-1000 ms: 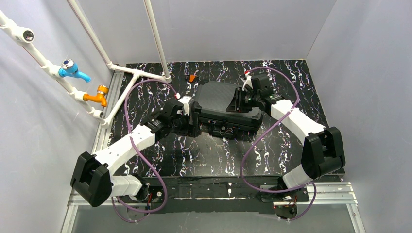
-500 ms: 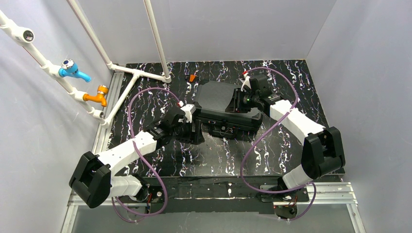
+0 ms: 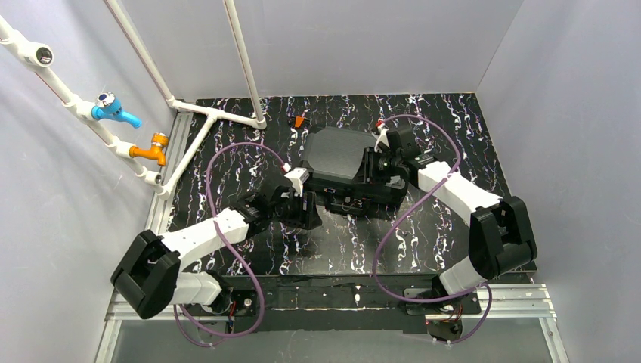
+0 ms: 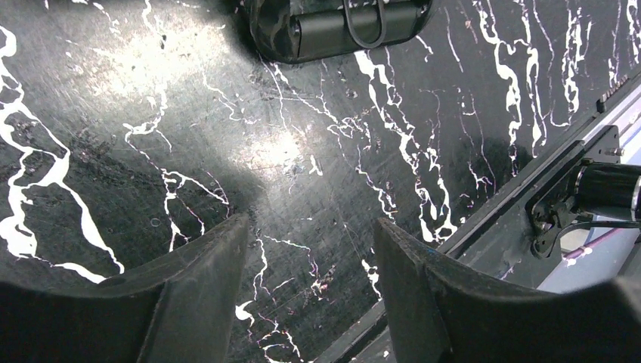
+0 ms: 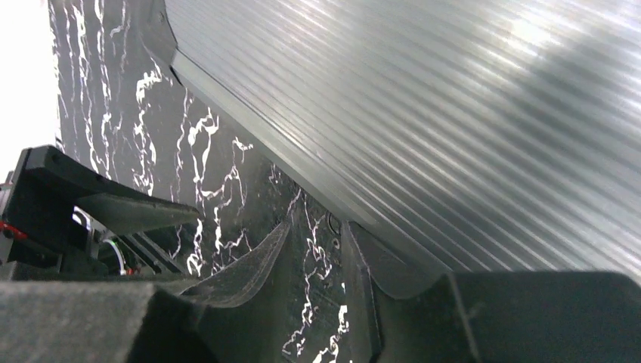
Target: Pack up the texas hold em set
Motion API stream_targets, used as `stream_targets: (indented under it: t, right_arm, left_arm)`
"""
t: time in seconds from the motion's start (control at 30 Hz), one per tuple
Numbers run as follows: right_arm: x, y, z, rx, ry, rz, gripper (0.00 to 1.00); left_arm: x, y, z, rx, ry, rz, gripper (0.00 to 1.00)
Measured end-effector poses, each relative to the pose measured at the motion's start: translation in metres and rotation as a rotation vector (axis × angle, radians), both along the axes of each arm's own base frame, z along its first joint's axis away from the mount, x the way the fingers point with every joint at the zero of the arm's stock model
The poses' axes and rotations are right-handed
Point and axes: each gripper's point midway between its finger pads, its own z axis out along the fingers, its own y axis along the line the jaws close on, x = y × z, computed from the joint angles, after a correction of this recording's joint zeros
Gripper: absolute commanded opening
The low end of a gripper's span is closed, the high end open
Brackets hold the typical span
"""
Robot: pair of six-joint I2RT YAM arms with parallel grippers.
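Observation:
The black hard case (image 3: 338,153) of the texas hold em set lies mid-table with its ribbed lid (image 5: 469,113) down. Chips, decks and triangles are hidden. My left gripper (image 3: 308,211) hovers just off the case's near-left corner, apart from it. Its jaws stand open over bare marbled table (image 4: 310,257), and the case's carry handle (image 4: 355,23) shows at the top of that view. At the lid's right end my right gripper (image 3: 371,162) is narrowly open (image 5: 316,236). Table shows between its fingers, and one finger (image 5: 361,287) lies along the lid's rim.
A small orange object (image 3: 299,121) lies behind the case. A white pipe frame (image 3: 219,113) stands at the back left, with a blue tap (image 3: 115,108) and an orange tap (image 3: 153,148) on the left wall. A metal rail (image 4: 529,189) runs along the near table edge.
My left gripper has drawn back from the case's left end toward the near side, its jaws narrowing somewhat. The right gripper has stayed at the lid's right end, shifting slightly.

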Motion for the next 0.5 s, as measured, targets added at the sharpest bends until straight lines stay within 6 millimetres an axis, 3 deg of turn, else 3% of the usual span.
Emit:
stream_targets:
  t: [0.3, 0.5]
  right_arm:
    - [-0.049, -0.012, -0.058, -0.057, 0.14, 0.058, 0.39]
    - [-0.038, -0.007, -0.043, -0.041, 0.102, 0.053, 0.43]
  left_arm:
    - [-0.007, -0.005, -0.024, 0.03, 0.028, 0.008, 0.5]
    - [-0.004, -0.01, -0.044, 0.053, 0.056, 0.029, 0.51]
